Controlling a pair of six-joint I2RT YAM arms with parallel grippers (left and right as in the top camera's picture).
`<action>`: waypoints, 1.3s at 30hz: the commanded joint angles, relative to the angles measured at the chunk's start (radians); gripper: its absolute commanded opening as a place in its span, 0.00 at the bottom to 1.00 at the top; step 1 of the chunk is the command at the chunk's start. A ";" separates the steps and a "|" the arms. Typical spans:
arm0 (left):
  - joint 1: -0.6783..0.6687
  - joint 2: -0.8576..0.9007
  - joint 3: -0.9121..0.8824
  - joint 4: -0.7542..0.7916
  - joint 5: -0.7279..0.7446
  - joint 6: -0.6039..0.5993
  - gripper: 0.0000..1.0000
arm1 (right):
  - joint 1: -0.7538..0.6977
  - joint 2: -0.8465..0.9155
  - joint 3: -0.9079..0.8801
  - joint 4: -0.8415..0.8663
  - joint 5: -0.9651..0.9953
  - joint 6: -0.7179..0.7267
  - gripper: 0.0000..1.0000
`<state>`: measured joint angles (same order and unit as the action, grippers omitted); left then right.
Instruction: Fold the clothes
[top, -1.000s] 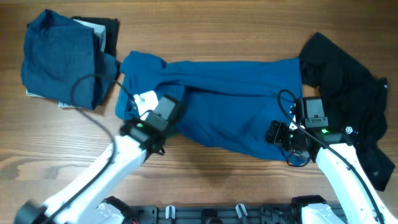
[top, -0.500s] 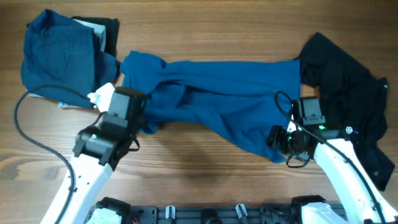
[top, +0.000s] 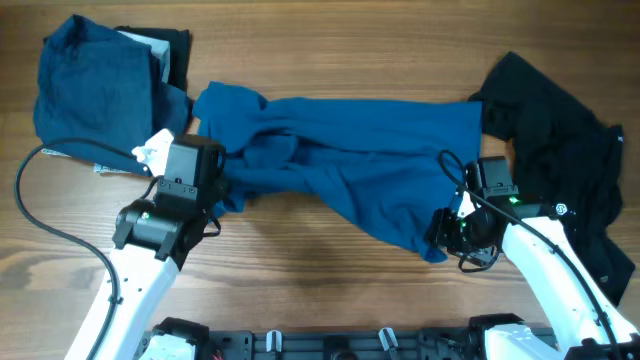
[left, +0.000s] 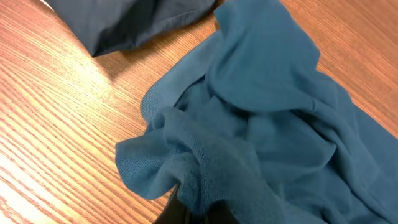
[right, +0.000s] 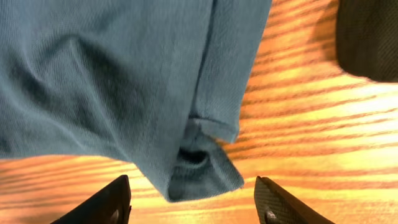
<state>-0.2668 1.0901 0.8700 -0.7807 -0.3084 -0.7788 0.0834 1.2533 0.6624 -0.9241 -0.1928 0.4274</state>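
A medium-blue shirt (top: 350, 165) lies spread and rumpled across the middle of the table. My left gripper (top: 222, 188) is shut on a bunched fold at the shirt's left end; in the left wrist view the blue fabric (left: 249, 124) fills the jaws (left: 199, 208). My right gripper (top: 438, 235) is open at the shirt's lower right corner. In the right wrist view that corner (right: 202, 168) hangs between the spread fingers (right: 196, 202), not pinched. A black garment (top: 560, 150) lies crumpled at the right.
A folded dark-blue garment (top: 95, 95) sits on a stack at the far left, with black fabric (top: 178, 50) behind it. It also shows in the left wrist view (left: 130, 22). The black garment's edge (right: 370, 37) is near my right gripper. Cables loop beside both arms.
My left gripper has moved left, pulling the shirt's left part with it and bunching it. My right gripper has shifted slightly down and left, and the shirt's lower edge has drawn in.
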 joint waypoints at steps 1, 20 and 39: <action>0.007 0.005 0.011 0.006 -0.005 0.017 0.04 | 0.023 0.011 -0.008 -0.013 -0.046 0.018 0.67; 0.007 0.006 0.011 0.007 -0.005 0.017 0.04 | 0.182 0.068 -0.031 0.058 0.040 0.179 0.68; 0.007 0.006 0.011 0.006 -0.006 0.017 0.04 | 0.182 0.176 -0.027 0.097 0.028 0.211 0.11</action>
<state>-0.2668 1.0904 0.8700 -0.7776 -0.3080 -0.7784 0.2596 1.4235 0.6373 -0.8345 -0.1745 0.6334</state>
